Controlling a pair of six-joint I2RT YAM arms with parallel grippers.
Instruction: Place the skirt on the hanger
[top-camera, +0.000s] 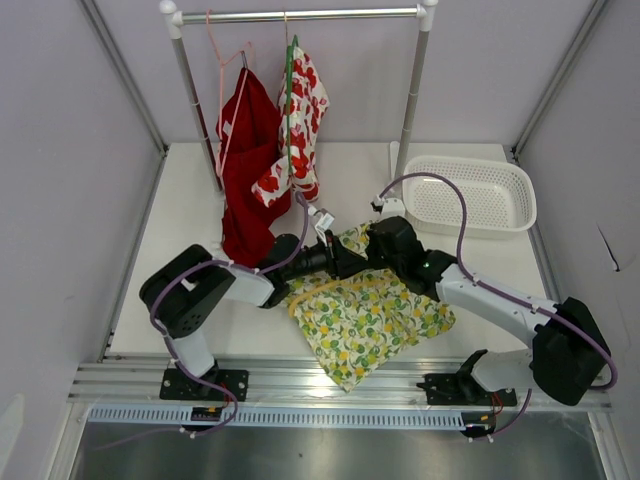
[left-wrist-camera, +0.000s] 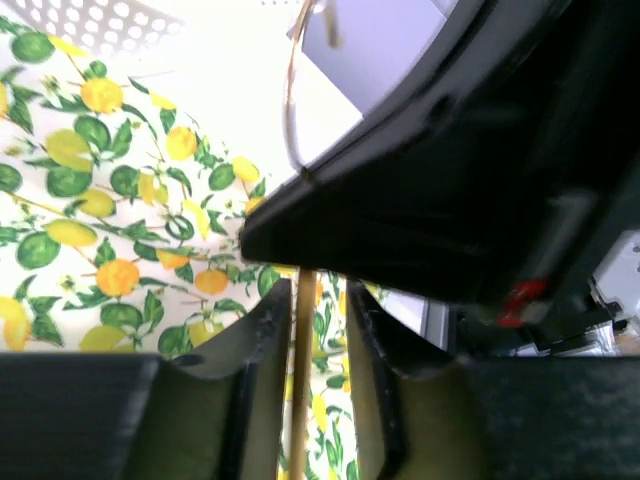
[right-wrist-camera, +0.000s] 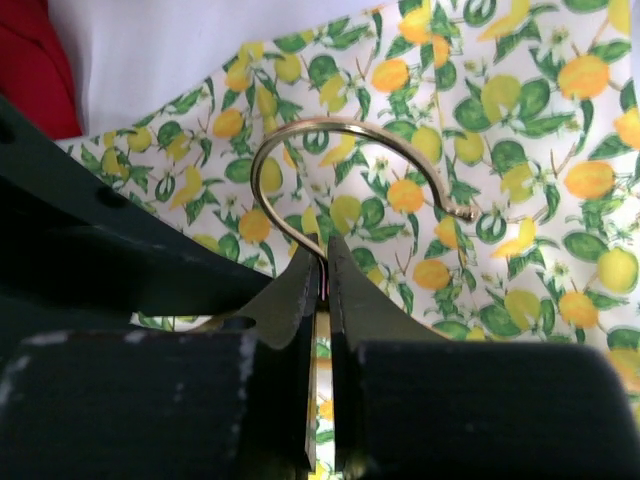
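Observation:
The skirt (top-camera: 365, 312), white with lemons and green leaves, lies spread on the table in front of both arms. It also fills the left wrist view (left-wrist-camera: 100, 200) and the right wrist view (right-wrist-camera: 520, 150). My right gripper (top-camera: 383, 243) (right-wrist-camera: 325, 255) is shut on the neck of the hanger, just below its metal hook (right-wrist-camera: 340, 121), over the skirt's top edge. My left gripper (top-camera: 338, 255) (left-wrist-camera: 320, 300) sits close beside it. Its jaws stand apart around the hanger's thin tan bar (left-wrist-camera: 303, 380), which rests against one finger. The rest of the hanger is partly visible.
A clothes rack (top-camera: 300, 15) at the back holds a red garment (top-camera: 245, 160) on a pink hanger (top-camera: 215, 60) and a red-flowered garment (top-camera: 300, 120) on a green hanger (top-camera: 290, 70). A white basket (top-camera: 520, 185) stands at the back right.

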